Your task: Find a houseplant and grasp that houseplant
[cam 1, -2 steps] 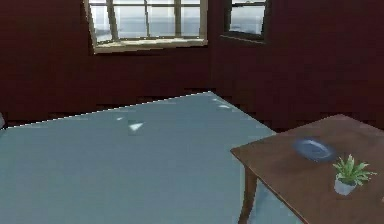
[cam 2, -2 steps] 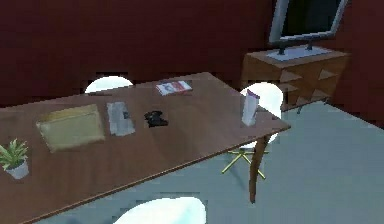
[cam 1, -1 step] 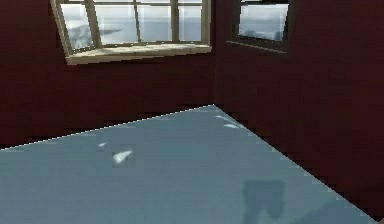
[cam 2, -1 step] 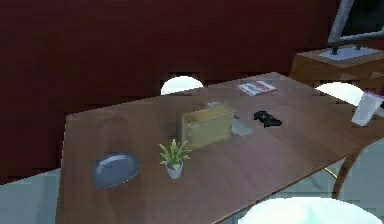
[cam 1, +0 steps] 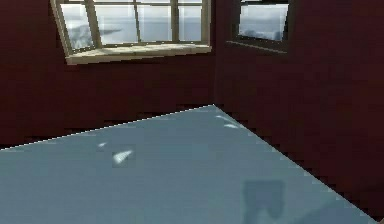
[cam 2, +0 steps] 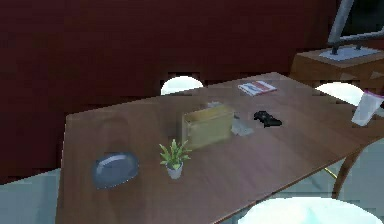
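Judging the finding done, houseplant (cam 2: 174, 155) upright on the table (cam 2: 300, 150) near a grey plate (cam 2: 116, 168) (gripper's state: cannot tell), grasp not yet made.

The small green leafy houseplant in a white pot (cam 2: 174, 157) stands on a brown wooden surface (cam 2: 110, 128), with bare wood on its left, its right and its near side. Just behind it to the right, a tan open-topped box (cam 2: 207, 125) rises taller than the houseplant and walls off that side. Left of the houseplant, apart from it, lies a low round grey plate (cam 2: 117, 168). Well behind the houseplant, a white round chair seat (cam 2: 182, 85) stands at the surface's far edge.
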Robot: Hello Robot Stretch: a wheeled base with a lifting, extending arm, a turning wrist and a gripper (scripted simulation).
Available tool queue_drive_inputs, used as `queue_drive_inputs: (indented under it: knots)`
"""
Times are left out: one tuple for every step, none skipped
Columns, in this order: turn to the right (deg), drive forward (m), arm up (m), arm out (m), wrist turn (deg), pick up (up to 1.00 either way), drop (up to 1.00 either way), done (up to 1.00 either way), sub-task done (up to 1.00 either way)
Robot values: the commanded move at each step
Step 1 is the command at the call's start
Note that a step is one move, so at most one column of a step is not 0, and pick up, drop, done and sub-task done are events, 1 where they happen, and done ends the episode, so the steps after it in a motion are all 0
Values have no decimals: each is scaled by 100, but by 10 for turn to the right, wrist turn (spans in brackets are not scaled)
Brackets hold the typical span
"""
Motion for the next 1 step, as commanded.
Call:
queue_drive_inputs:
  knots:
    - [0, 0, 36, 0, 0, 0, 0, 0, 0]
